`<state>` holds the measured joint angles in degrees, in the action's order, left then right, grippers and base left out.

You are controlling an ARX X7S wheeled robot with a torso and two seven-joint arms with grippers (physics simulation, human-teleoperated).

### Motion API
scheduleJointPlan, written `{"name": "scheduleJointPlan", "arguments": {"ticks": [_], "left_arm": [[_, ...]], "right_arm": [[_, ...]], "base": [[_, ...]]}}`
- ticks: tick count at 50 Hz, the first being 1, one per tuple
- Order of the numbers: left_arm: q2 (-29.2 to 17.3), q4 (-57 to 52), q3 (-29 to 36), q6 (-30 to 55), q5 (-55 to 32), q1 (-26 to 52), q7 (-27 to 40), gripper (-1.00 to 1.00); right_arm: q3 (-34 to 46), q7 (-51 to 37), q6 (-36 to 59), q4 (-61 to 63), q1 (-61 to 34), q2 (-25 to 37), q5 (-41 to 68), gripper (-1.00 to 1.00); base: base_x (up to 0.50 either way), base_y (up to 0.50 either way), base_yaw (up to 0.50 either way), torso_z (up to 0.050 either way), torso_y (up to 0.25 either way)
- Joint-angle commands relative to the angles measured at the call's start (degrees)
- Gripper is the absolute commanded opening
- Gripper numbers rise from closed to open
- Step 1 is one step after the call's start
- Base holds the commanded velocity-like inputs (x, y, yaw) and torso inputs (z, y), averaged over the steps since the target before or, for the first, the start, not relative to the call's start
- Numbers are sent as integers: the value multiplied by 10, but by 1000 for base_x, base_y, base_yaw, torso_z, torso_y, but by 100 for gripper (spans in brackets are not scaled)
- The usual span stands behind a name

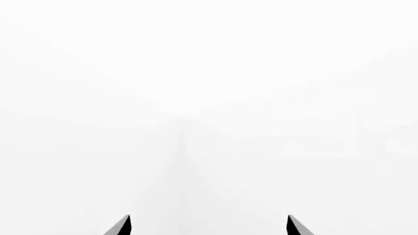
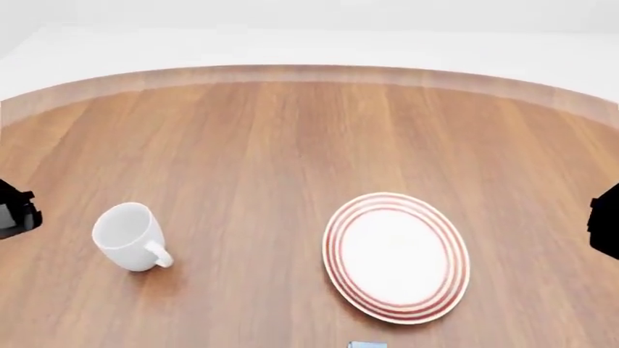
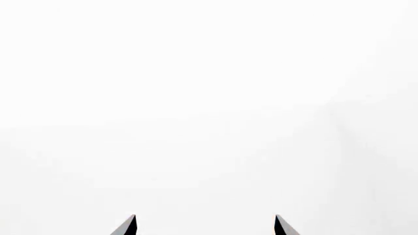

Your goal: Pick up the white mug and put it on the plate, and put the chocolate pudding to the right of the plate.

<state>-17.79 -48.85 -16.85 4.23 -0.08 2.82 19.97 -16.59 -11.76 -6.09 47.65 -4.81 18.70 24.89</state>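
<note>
In the head view the white mug (image 2: 127, 235) stands upright on the wooden table at the left, handle toward the front right. The plate (image 2: 396, 256), white with red rings, lies right of centre. Only a light blue sliver of the chocolate pudding (image 2: 367, 344) shows at the bottom edge, just in front of the plate. My left gripper (image 1: 209, 225) and right gripper (image 3: 203, 225) each show two fingertips set wide apart with nothing between them, facing blank white. Dark parts of the left arm (image 2: 14, 206) and right arm (image 2: 607, 228) sit at the view's edges, far from the mug and plate.
The round wooden table (image 2: 290, 138) ends in a curved far edge, with white floor or wall behind it. Both wrist views show only plain white beyond the dark gripper fingertips.
</note>
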Motion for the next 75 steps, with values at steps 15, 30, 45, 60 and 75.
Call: {"name": "scheduleJointPlan", "arguments": {"ticks": [15, 30, 45, 60, 75], "left_arm": [[71, -59, 108, 439, -16, 103, 65, 100], [153, -26, 225, 654, 19, 192, 167, 100], [177, 61, 236, 774, -74, 278, 283, 100], [175, 248, 232, 732, -302, 366, 509, 100], [163, 370, 247, 631, -350, 376, 614, 100]], "right_arm": [[-8, 9, -3, -2, 1, -5, -10, 100], [-9, 2, -1, -1, 1, -1, -4, 100], [-5, 3, -9, -10, 3, -1, -6, 100], [-3, 2, -13, -12, 5, 1, -2, 100], [5, 4, -21, -18, 9, 0, -5, 100]], "base": [[0, 0, 0, 0, -10], [0, 0, 0, 0, 0], [0, 0, 0, 0, 0], [0, 0, 0, 0, 0], [0, 0, 0, 0, 0]]}}
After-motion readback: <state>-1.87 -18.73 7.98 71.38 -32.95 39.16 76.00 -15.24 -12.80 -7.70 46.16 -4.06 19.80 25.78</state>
